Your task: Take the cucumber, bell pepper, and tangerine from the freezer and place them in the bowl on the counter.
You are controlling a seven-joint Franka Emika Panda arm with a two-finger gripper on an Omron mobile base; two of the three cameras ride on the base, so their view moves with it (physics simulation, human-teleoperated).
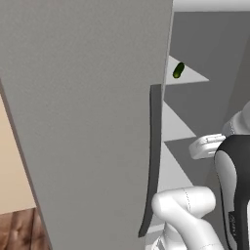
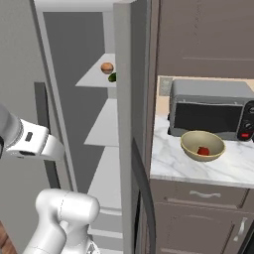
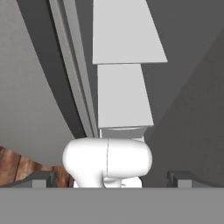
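The freezer (image 1: pixel 88 107) stands with its big grey door swung open. On its top shelf (image 2: pixel 96 77) sit the orange-tan tangerine (image 2: pixel 107 67) and the dark green cucumber (image 1: pixel 178 70), whose tip (image 2: pixel 112 77) peeks past the open door's edge in the right base view. The glossy red bell pepper (image 2: pixel 203 150) lies inside the pale yellow-olive bowl (image 2: pixel 191 144) on the white marble counter (image 2: pixel 168 166). My gripper (image 3: pixel 113 179) is open with nothing between its fingertips (image 3: pixel 43 179). It points down at the lower freezer shelves (image 3: pixel 122 96), well below the top shelf.
A grey toaster oven (image 2: pixel 211 111) stands behind the bowl. The closed left door's dark curved handle (image 1: pixel 154 161) hangs close to my arm. A second dark handle (image 2: pixel 144 198) runs down the open door beside the counter's brown drawers (image 2: pixel 203 198). Wooden floor (image 1: pixel 19 229) shows at left.
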